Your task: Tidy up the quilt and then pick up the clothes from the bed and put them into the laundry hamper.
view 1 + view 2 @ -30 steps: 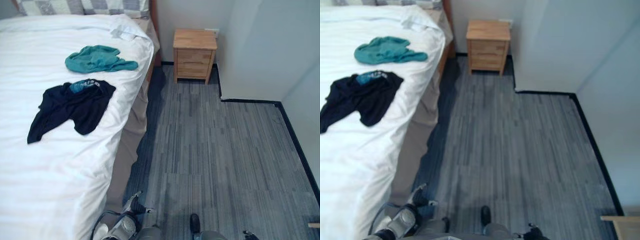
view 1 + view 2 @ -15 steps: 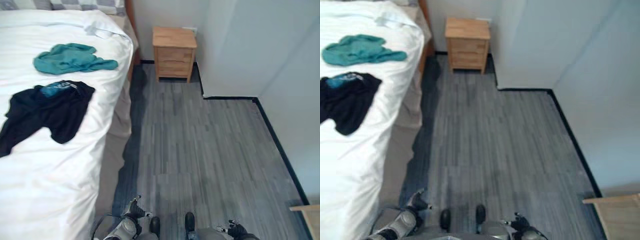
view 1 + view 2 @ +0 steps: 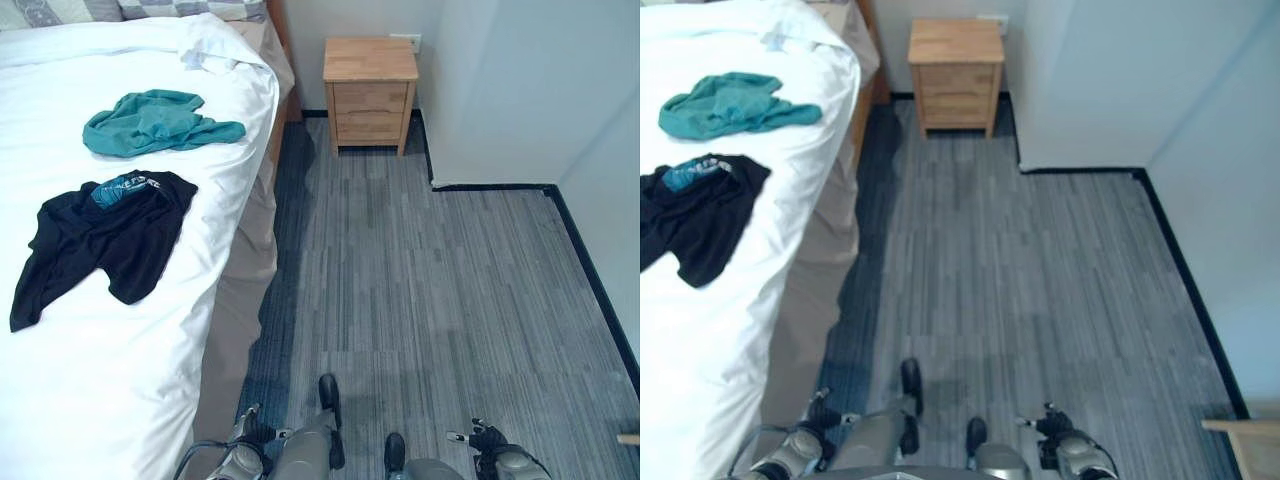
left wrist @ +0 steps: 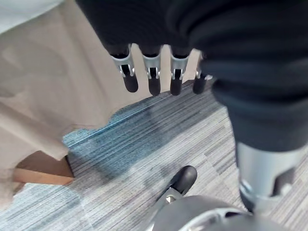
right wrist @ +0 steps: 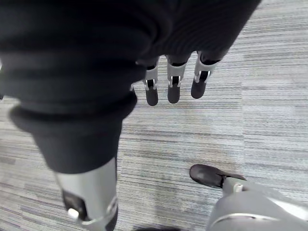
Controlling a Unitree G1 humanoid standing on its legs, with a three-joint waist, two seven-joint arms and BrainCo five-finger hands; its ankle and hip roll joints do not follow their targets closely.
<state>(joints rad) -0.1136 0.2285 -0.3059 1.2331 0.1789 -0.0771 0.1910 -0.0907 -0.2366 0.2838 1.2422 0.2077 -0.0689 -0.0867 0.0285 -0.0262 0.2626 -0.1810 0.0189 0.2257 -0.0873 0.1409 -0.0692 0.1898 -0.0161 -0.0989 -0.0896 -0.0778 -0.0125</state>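
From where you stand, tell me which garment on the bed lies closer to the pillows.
The teal garment: it lies farther up the white quilt, toward the pillows, beyond the black garment.

Teal top (image 3: 157, 121) & black tee (image 3: 100, 237) crumpled on white quilt (image 3: 90, 380).

A wide strip of grey floor (image 3: 430, 290) lies open between the bed (image 3: 120, 400) on the left and the white wall (image 3: 520, 90) on the right. The far end is closed off by a wooden nightstand (image 3: 370, 90) set against the wall, just beside the bed's head. On the quilt (image 3: 60, 380), a teal garment (image 3: 155, 120) and a black garment (image 3: 100, 235) are spread apart, with bare quilt left around and between them. Both hands, left hand (image 4: 154, 72) and right hand (image 5: 173, 79), are held low over the floor with fingers straight, touching nothing.
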